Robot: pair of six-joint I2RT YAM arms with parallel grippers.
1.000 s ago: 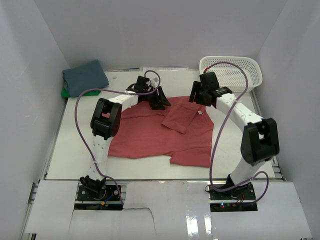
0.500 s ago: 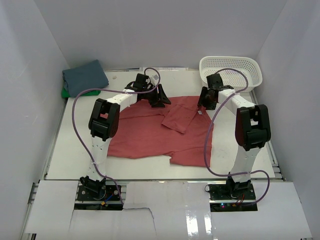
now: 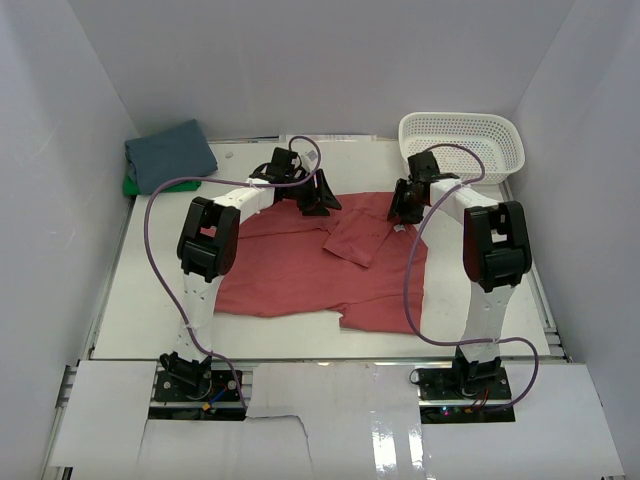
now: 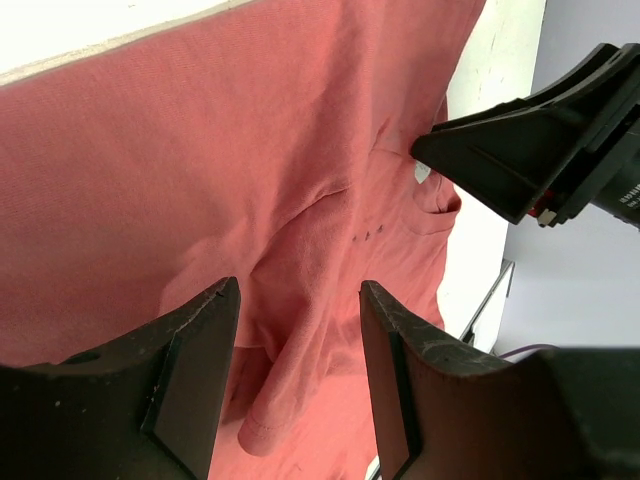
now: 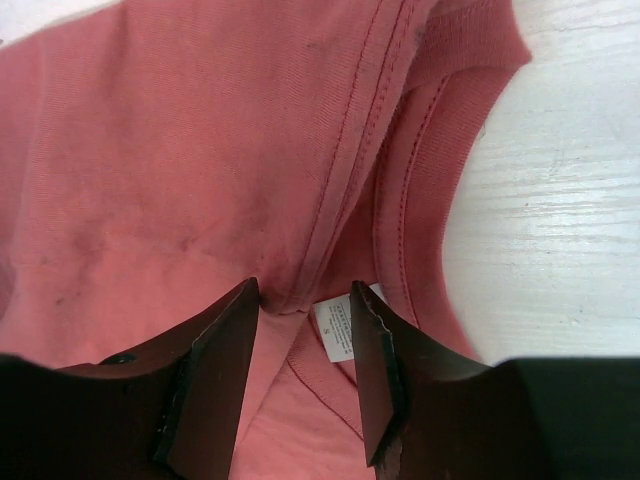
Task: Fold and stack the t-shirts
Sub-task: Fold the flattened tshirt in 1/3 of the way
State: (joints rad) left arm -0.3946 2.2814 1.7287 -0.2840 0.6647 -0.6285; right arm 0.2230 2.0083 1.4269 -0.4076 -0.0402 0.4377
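One coral-red t-shirt [image 3: 300, 275], spread flat mid-surface for folding; left hand [image 4: 297, 290] open over its far edge; right hand [image 5: 305, 290] parted astride collar, not yet gripping.

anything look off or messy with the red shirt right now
The coral-red shirt lies rumpled: a folded flap is flopped onto its middle, and its near hem is uneven. Faint dark smudges mark the cloth near the collar. Nothing looks torn.
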